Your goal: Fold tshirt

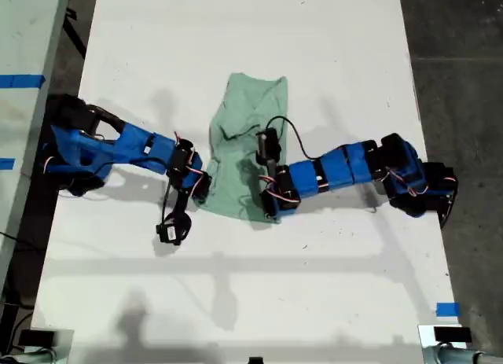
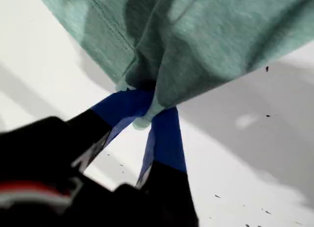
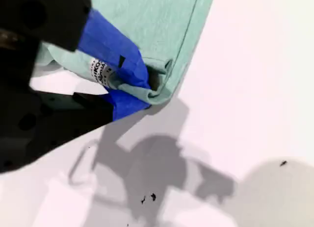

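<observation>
The pale mint-green cloth tshirt (image 1: 247,148) lies rumpled mid-way across the white bench (image 1: 330,49). My first tool (image 2: 147,116) pinches a bunched fold; my second tool (image 3: 147,87) clamps a hemmed corner.

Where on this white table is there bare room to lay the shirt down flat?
Bare stretches: the white table between the pale mint-green cloth t-shirt and the exterior view's bottom edge, and beyond the shirt's top edge. The middle is crowded: both blue arms flank the shirt.
</observation>
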